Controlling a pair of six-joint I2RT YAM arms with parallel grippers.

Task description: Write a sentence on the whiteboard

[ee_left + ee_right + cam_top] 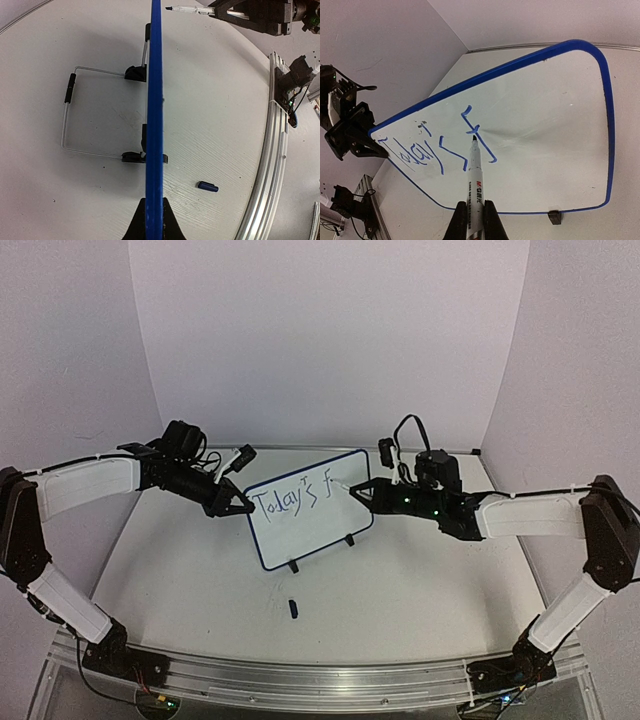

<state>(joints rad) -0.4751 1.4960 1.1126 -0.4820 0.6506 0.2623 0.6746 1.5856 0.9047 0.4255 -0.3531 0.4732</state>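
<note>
Your left claw pinches the left edge of the whiteboard, which stands upright mid-tabletop. Your right claw grips the marker, its tip on the "f" of the sentence. Only the left wrist view shows the wire stand behind the board.

The whiteboard carried a handwritten blue sentence, of which only "Today's f" stood, on one line. The marker bore a printed brand on its white barrel, "M&G", followed by smaller characters too blurred to be read.
</note>
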